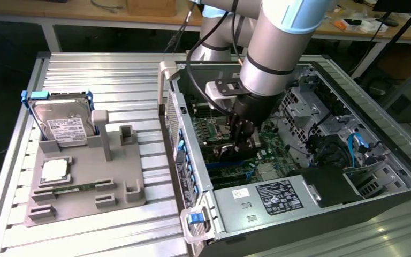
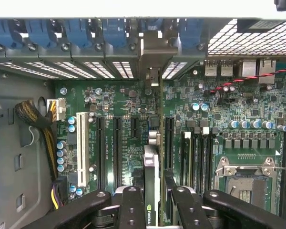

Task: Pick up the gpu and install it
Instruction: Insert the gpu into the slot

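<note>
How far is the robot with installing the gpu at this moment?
Done: the gpu is picked up and inside the computer case. In hand: the fingers grip it edge-on over the motherboard slots. Left: the fingers have not let go, and I cannot tell whether it is fully seated.

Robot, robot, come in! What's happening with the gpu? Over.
Both fingers shut on the gpu. It stands edge-on over the motherboard slots, bracket at the rear openings. Nothing seen blocking it. Over.
</note>
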`<state>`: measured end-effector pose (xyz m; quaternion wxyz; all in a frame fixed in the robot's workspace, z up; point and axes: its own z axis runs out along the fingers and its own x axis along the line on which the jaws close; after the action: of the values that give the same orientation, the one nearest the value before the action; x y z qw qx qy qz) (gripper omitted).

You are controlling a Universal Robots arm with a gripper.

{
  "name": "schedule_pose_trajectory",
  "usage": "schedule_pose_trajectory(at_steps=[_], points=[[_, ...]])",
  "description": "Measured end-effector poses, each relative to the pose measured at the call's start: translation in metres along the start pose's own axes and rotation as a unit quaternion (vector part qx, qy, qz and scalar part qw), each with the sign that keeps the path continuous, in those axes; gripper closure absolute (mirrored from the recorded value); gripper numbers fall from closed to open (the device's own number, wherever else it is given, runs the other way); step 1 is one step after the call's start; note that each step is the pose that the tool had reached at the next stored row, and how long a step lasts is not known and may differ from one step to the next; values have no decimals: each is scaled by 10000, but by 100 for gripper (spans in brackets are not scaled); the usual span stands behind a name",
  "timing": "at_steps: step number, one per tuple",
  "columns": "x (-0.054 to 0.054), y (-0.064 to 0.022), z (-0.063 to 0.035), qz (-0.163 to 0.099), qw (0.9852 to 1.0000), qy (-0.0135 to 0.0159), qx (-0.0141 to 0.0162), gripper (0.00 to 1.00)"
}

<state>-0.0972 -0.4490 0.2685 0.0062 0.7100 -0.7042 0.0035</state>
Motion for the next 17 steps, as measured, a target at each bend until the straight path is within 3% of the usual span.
schedule_pose_trajectory(at_steps=[17], points=[[30,2,8,10,10000,0,0,73]])
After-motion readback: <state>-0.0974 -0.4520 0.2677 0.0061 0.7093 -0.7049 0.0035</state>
